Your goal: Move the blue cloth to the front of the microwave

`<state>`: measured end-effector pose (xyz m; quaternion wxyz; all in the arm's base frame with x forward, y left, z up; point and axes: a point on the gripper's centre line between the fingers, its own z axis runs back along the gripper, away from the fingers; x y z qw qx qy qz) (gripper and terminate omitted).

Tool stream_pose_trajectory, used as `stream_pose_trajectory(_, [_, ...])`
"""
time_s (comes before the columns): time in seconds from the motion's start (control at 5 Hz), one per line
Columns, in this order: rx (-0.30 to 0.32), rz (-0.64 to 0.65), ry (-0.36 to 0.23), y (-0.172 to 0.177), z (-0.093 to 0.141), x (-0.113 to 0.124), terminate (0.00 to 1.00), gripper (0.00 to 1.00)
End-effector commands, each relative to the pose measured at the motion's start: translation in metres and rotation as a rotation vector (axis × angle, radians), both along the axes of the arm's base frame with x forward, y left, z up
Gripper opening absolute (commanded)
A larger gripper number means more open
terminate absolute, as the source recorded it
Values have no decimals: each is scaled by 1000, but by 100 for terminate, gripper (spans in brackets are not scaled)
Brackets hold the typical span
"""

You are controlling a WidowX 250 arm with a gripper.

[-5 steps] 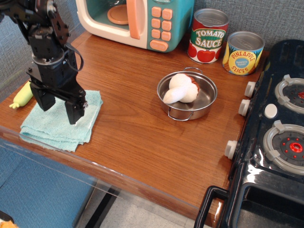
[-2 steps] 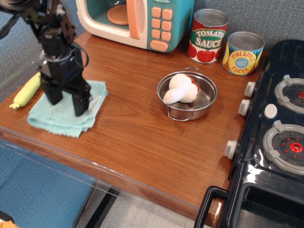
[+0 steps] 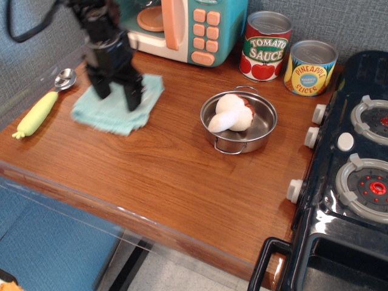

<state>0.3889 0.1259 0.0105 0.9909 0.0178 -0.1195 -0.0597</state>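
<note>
Light aqua-blue folded terry cloth [image 3: 119,106]: toward back-left corner of wooden table [image 3: 182,163], just before cream-and-teal toy microwave [image 3: 182,27]. Black gripper [image 3: 117,94]: fingers spread, tips pressed onto cloth, nothing clamped between.

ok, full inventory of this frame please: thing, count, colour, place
blue cloth: 1, aqua, back left of table, just ahead of the microwave
microwave: 1, cream front, teal body, peach handle and buttons, back edge
spoon: 1, yellow handle, steel bowl, left of cloth
pot: 1, steel, table centre, holds a white and brown item
tomato sauce can: 1, red and green label, back, right of microwave
pineapple can: 1, yellow and blue label, right of tomato can
stove: 1, black, grey burners, white knobs, right side
table: 1, brown wood
gripper: 1, black, fingers spread, tips down on the cloth
</note>
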Motion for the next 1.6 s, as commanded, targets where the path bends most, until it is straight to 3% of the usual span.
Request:
stream_pose_trajectory(0.0, [-5, -64, 34, -33, -10, 34, 0, 100])
stream_pose_trajectory(0.2, [33, -16, 32, -36, 22, 40, 0, 100])
stream_pose_trajectory(0.6, [-2, 47, -90, -47, 104, 60, 0, 100])
stream_pose_trajectory(0.8, [-34, 36, -112, -48, 117, 52, 0, 100])
stream_pose_trajectory(1.2, [-34, 36, -112, -48, 117, 52, 0, 100])
stream_pose_trajectory(1.4, [-34, 36, -112, -48, 117, 52, 100, 100])
